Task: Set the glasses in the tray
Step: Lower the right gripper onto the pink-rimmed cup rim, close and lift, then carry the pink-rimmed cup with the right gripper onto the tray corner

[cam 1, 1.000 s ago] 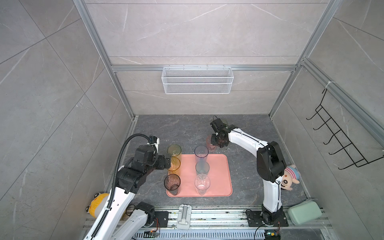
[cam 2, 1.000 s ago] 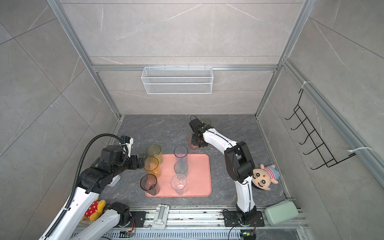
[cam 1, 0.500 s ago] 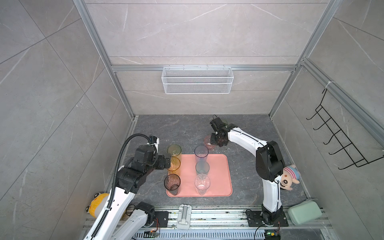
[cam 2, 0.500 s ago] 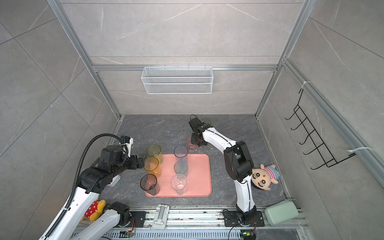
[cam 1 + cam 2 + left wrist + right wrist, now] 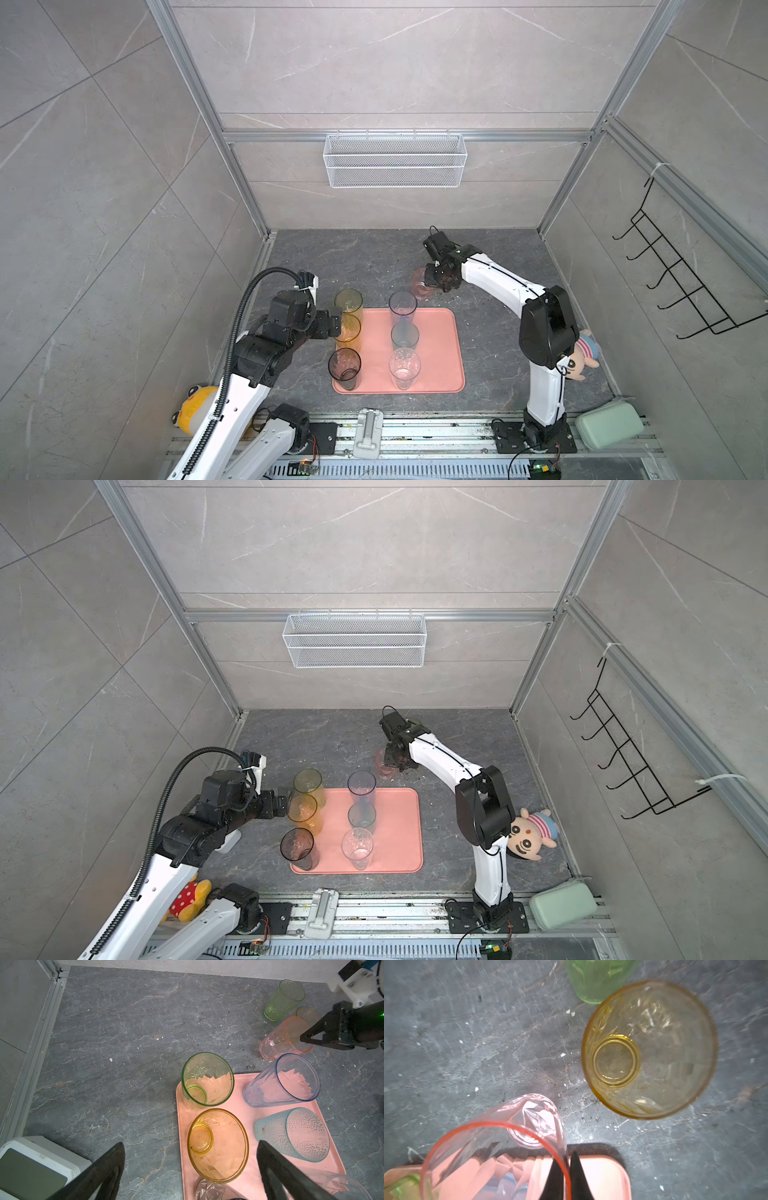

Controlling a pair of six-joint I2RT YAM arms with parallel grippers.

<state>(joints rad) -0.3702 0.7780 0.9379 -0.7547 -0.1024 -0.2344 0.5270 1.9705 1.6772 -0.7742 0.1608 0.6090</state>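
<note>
Pink tumbler (image 5: 492, 1147): pinched by the rim in the right claw (image 5: 568, 1159), one finger inside the wall and one outside, closed tight on it. Tilted, mouth leaning toward the arm, just beyond the far edge of the salmon tray (image 5: 436, 353). Cannot tell whether the base is clear of the bench (image 5: 124, 1043).

For the carry: lift until the base clears the low rim and the blue-grey tumbler (image 5: 402, 305) just beside it. Then swing over the bare strip of tray nearest the right arm. Go slowly, since a pinch on one wall probably lets the tumbler pivot. Level it before lowering, set it flat, and release only once the base sits.

Left claw (image 5: 190, 1143): spread wide, empty, high beside the amber tumbler (image 5: 218, 1145). Best held clear.

Counted: nine tumblers.
- **On the tray, six, upright in two rows:**
  - yellow-green tumbler (image 5: 207, 1080), the amber one, smoky grey tumbler (image 5: 344, 365)
  - the blue-grey one, teal tumbler (image 5: 404, 336), clear tumbler (image 5: 404, 368)
- **Off the tray, three:** the pink one, plus a green tumbler (image 5: 283, 999) and a small yellow-amber tumbler (image 5: 650, 1049), both upright on the bench behind it.

One tray, two claws.
</note>
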